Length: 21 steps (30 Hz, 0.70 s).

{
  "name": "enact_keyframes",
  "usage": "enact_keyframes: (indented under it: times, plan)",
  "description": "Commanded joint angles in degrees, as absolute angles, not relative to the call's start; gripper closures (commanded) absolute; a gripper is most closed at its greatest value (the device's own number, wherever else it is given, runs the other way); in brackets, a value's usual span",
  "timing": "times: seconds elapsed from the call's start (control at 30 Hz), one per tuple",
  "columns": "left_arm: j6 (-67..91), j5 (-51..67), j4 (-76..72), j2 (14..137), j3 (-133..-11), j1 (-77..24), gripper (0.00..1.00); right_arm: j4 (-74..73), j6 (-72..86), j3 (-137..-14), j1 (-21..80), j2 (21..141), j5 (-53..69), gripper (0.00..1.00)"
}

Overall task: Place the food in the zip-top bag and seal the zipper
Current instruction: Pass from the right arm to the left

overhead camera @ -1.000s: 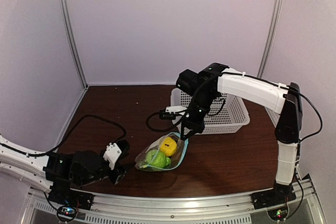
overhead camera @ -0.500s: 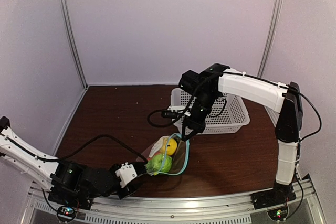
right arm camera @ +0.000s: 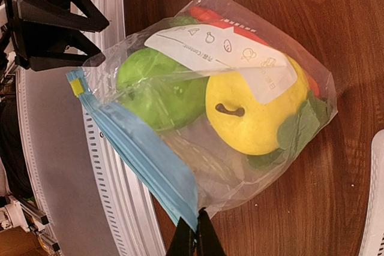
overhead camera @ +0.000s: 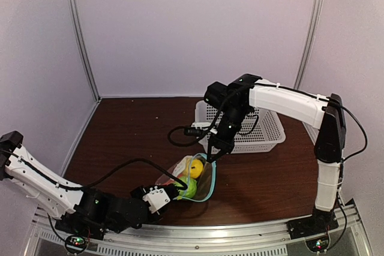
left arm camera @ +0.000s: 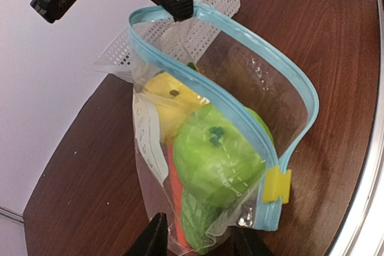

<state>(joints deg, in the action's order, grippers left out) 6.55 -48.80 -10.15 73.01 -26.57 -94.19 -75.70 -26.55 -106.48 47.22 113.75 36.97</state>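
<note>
The clear zip-top bag (overhead camera: 201,179) stands on the table with its mouth open. In it are the green apple (left arm camera: 219,154), the yellow fruit (left arm camera: 171,103) and the red carrot (left arm camera: 176,193) with its green leaves. The small green vegetable cannot be made out. The teal zipper (left arm camera: 291,73) forms an open loop with a yellow slider (left arm camera: 277,185) at its near end. My right gripper (overhead camera: 210,156) is shut on the zipper's far end (right arm camera: 180,199) and holds it up. My left gripper (left arm camera: 200,227) is open, its fingers on either side of the bag's near bottom corner.
A white perforated basket (overhead camera: 264,130) stands behind the bag on the right side of the table. The table's metal front rail (overhead camera: 240,232) runs just beyond the bag's near end. A black cable (overhead camera: 120,169) loops across the left of the table.
My left arm has swung to the right and brought its open gripper up to the bag's near end. The right gripper has stayed shut on the zipper end, and the bag stands about as it did.
</note>
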Motion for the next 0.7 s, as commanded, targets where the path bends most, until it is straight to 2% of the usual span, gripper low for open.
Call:
enact_keyframes:
  times: [0.0, 0.13, 0.27, 0.67]
  plan:
    - [2.79, -45.59, -15.41, 73.21, -26.60, -94.36, 0.63, -75.63, -25.89, -106.43, 47.02, 113.79, 38.67, 1.00]
    - [1.52, -42.41, -14.64, 75.61, -27.86, -94.38, 0.66, -75.55, -25.68, -106.39, 47.02, 113.82, 38.58, 1.00]
    - [0.87, -44.04, -15.83, 77.58, -28.41, -94.36, 0.75, -75.46, -25.64, -106.13, 47.02, 113.48, 38.42, 1.00]
    - [0.59, -45.26, -20.22, 76.67, -28.04, -94.33, 0.88, -75.20, -25.16, -105.82, 47.02, 113.52, 38.32, 1.00]
